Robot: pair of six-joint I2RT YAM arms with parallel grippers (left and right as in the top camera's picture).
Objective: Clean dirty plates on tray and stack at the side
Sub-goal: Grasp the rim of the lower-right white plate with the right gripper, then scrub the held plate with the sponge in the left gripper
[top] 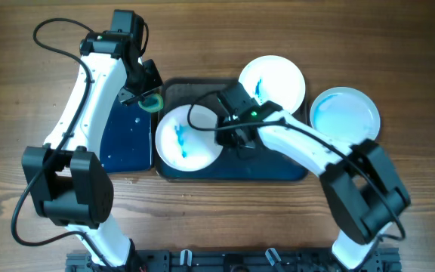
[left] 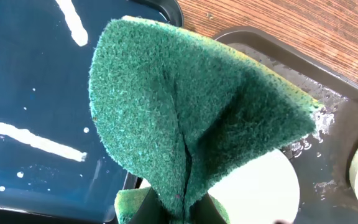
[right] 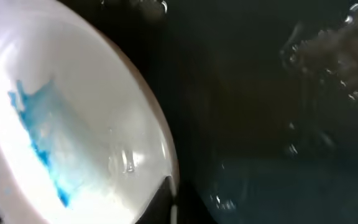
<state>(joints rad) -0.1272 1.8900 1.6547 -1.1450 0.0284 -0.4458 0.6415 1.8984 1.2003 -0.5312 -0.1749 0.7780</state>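
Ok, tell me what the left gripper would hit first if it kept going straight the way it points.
The green sponge the left gripper clamps leads, and would probably land on the blue-streaked plate in the tray just ahead. Depth is unclear; the tray's wet floor could come first.

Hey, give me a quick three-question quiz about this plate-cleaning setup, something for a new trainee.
1. How many plates show in the overhead view?
2. True or false: the left gripper holds a red cloth.
3. Which plate does the right gripper hold by the rim? A: the blue-streaked plate on the tray. B: the pale-blue one farthest right.
Key: 1: three. 2: false, it holds a green sponge. 3: A.
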